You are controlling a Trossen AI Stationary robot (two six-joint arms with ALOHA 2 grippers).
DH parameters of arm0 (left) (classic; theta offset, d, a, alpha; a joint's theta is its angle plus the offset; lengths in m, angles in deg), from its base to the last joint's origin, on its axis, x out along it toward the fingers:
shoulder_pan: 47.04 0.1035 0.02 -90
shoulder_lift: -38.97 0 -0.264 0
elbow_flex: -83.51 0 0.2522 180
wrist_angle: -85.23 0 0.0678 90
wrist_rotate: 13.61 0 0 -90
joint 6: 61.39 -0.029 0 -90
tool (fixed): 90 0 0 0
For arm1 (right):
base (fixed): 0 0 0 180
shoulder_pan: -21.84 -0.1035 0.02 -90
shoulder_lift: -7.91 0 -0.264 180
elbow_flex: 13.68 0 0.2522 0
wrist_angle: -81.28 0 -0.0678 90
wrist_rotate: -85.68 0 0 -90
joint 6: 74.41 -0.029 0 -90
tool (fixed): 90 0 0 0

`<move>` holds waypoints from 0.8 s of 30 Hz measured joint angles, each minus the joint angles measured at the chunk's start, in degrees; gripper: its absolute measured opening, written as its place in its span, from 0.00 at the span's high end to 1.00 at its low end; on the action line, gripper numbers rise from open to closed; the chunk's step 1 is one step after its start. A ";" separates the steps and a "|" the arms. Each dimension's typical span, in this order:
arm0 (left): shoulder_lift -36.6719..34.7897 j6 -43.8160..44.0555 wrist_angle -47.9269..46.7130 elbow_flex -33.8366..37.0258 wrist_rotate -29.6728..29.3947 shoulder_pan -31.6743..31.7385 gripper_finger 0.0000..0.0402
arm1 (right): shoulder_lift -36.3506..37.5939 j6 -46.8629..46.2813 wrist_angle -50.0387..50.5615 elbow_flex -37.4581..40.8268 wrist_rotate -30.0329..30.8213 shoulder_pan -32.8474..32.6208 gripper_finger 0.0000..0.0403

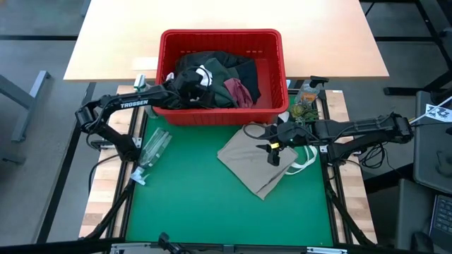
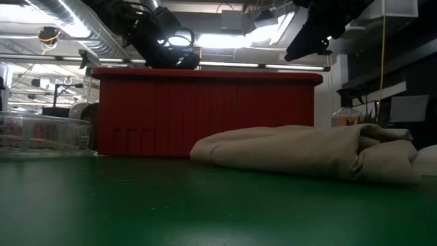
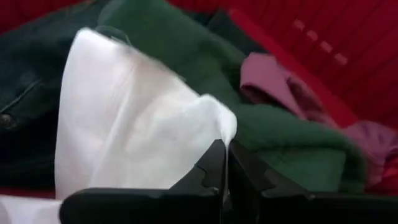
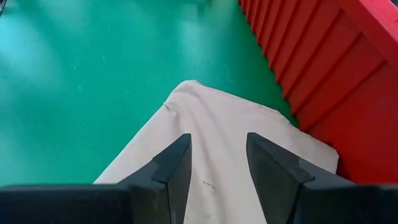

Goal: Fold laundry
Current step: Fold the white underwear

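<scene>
Clothes lie heaped in the red basket point(image 1: 272, 70) at twelve o'clock on the green mat point(image 1: 198, 204), and most of each piece is buried under the others: a green garment point(image 3: 273, 137), a maroon piece point(image 1: 238, 92), dark denim point(image 3: 25, 93) and black cloth. In the low view the basket wall hides its whole load. The left gripper point(image 3: 225, 180) reaches in over the basket's nine o'clock rim, its arm bent back at the elbow off the mat's edge. Its fingers are pressed together on a fold of white fabric point(image 3: 124, 130); how far that fabric runs beneath the pile cannot be made out. A tan top point(image 1: 258, 161) lies folded on the mat toward three o'clock, just in front of the basket. The right gripper point(image 1: 274, 149) hovers above it with fingers spread, holding nothing, its arm stretched in from three o'clock. A clear plastic bottle point(image 1: 152, 148) lies at nine o'clock on the mat.
</scene>
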 joint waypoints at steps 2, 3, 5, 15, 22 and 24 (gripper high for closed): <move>-0.84 0.88 1.11 0.00 0.75 0.00 0.99 | 0.00 1.01 0.02 0.00 0.00 0.00 0.61; -1.48 1.70 2.18 0.00 1.91 0.00 0.99 | 0.00 1.63 0.01 0.00 0.01 0.00 0.61; -2.73 3.29 4.72 0.00 4.75 0.00 0.99 | 0.00 2.90 0.00 0.00 0.02 0.00 0.61; -8.85 10.59 22.34 0.00 15.60 -2.23 1.00 | 0.34 7.61 -1.23 0.00 7.64 0.00 0.61; -11.03 13.98 30.53 0.00 21.01 -4.70 1.00 | 1.25 11.96 -5.81 -0.24 11.74 0.00 0.61; -11.21 15.32 33.02 0.00 22.63 -5.58 1.00 | 1.20 13.26 -5.81 -1.57 12.68 0.00 0.61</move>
